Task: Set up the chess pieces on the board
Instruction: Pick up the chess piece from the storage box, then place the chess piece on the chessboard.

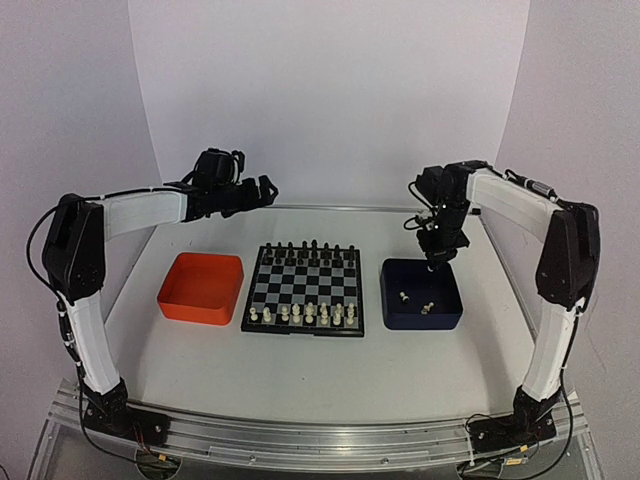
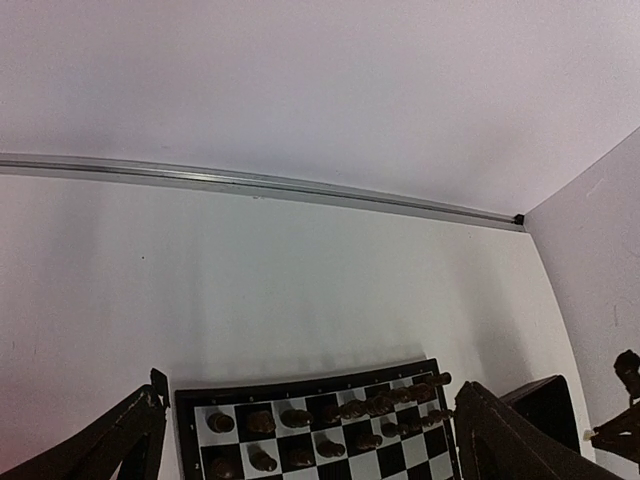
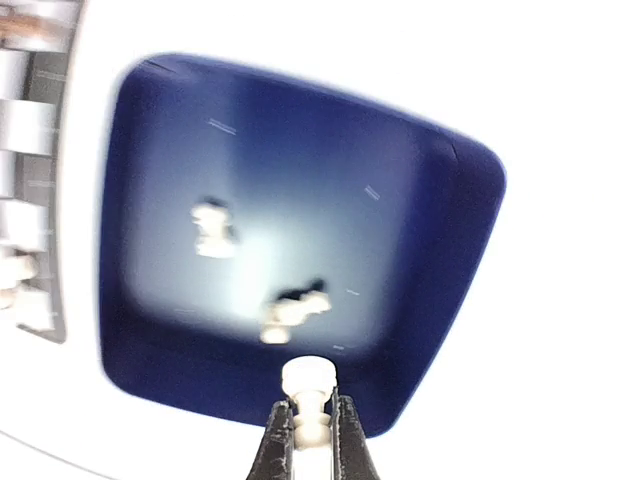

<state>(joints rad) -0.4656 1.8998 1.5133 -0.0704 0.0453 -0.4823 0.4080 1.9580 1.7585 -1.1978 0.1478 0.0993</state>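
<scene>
The board (image 1: 303,285) lies at the table's centre, with cream-white chess pieces (image 1: 300,315) along its near rows and black pieces (image 1: 305,252) along its far rows. My right gripper (image 1: 438,262) hangs over the far edge of the dark blue tray (image 1: 420,325). In the right wrist view that gripper (image 3: 312,425) is shut on a cream-white chess piece (image 3: 308,385). Two more white pieces (image 3: 213,228) (image 3: 290,310) lie in the tray. My left gripper (image 1: 268,190) is raised behind the board's far left corner. Its jaws (image 2: 310,390) are wide open and empty above the black pieces (image 2: 350,410).
An orange tray (image 1: 195,310) sits left of the board with nothing in it. The blue tray's corner (image 2: 545,400) shows in the left wrist view. A metal rail (image 2: 250,183) runs along the table's far edge, and white walls close in the back and sides.
</scene>
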